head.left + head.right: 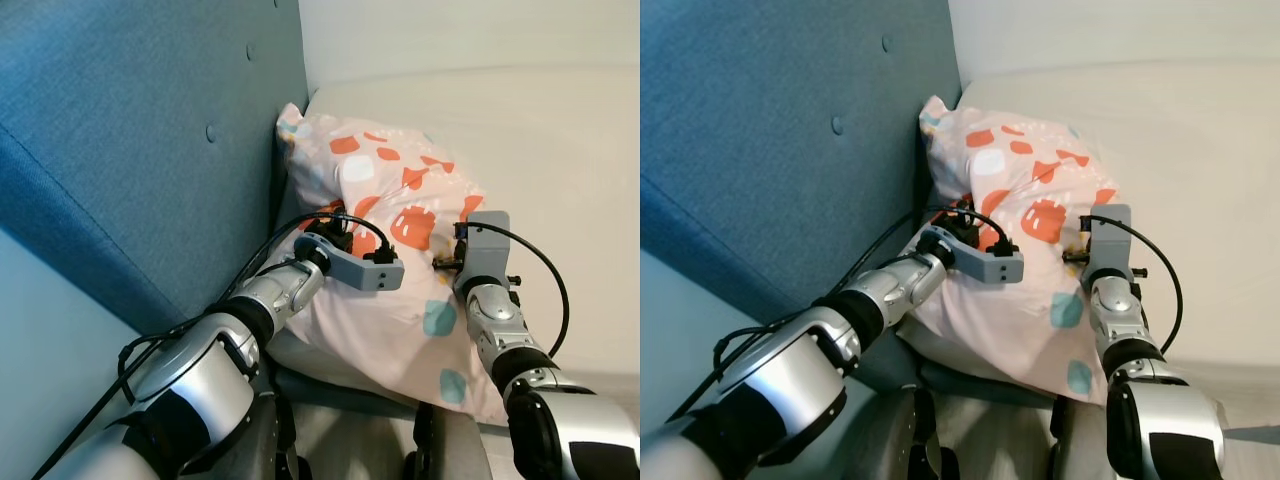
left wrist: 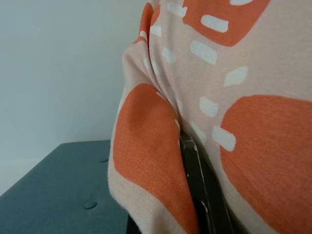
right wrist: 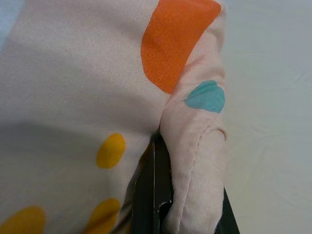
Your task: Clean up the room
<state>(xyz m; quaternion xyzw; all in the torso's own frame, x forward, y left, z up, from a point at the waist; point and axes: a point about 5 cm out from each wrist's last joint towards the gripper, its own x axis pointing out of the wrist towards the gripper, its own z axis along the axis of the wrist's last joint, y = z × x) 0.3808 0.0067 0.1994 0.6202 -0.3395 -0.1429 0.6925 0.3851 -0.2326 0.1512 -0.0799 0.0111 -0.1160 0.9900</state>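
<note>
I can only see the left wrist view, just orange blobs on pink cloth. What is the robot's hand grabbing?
Observer: A pillow, pale pink with orange and teal shapes. The left hand has a fold of its cover pinched between its fingers.
Operator: Where is the pillow sitting?
Observer: On a cream bed, leaning against a blue padded headboard.
Operator: Is the other hand helping?
Observer: Yes. The right hand is on the pillow's other side, pinching the seamed edge of the cover.
Operator: Are there other colours on it?
Observer: Yellow spots, seen from the right wrist view.
</note>
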